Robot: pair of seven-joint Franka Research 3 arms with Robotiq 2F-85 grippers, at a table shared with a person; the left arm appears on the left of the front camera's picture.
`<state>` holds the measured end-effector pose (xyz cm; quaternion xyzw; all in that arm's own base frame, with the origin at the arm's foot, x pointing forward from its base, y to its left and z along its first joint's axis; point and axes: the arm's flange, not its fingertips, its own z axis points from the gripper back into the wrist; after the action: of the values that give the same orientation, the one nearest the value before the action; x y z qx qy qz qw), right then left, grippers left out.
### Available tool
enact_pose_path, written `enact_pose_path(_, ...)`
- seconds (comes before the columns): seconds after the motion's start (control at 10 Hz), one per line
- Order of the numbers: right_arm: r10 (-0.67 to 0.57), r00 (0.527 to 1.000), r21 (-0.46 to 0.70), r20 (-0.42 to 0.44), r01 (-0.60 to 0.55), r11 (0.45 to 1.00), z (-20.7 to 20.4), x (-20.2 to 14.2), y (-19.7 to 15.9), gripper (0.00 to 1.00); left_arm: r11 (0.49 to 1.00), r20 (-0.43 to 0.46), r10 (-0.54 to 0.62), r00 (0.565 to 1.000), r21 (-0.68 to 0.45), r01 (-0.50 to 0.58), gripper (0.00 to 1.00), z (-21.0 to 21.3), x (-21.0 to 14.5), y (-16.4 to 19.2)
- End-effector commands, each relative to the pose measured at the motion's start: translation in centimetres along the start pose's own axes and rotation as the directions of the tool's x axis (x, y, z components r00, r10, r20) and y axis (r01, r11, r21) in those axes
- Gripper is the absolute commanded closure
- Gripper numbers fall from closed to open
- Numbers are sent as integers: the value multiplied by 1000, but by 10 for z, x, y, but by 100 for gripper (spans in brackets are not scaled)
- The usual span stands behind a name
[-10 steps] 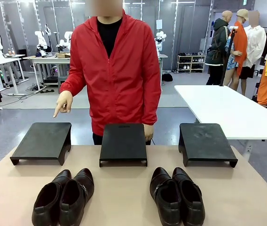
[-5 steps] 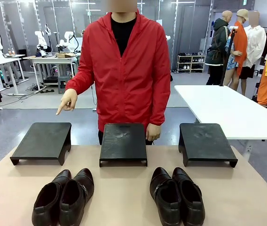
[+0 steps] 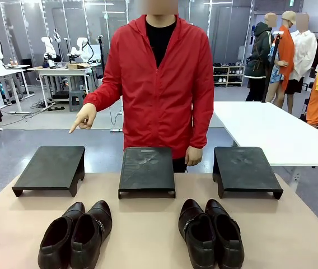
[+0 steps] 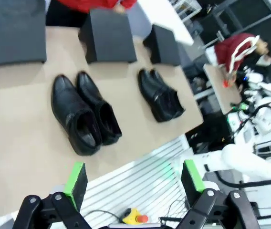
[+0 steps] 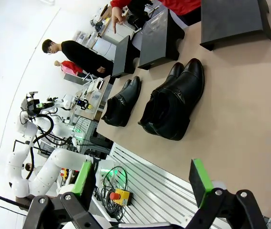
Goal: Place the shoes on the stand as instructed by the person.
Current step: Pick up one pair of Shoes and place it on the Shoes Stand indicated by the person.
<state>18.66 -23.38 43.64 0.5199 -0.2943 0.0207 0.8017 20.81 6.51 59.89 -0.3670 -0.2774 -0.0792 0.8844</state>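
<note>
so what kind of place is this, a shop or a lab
Most likely a robotics lab or test hall, not a shop: an emergency stop button, a white work table, and shoes set out before three stands.

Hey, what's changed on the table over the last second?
The person shifted toward the robot's right, and the pointing hand went along, still aimed down near the left stand. Nothing was grasped or released. Both shoe pairs and all three stands stayed put.
</note>
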Motion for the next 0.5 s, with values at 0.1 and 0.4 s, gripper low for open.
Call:
enact_pose_path(0.1,21,1000,9,9,-21,1000,2,1,1,0,976,-249,106,963,210,-53,0,-86,22,-45)
enact_pose_path(0.4,21,1000,9,9,-21,1000,2,1,1,0,886,-318,85,944,457,75,0,-182,9,-64)
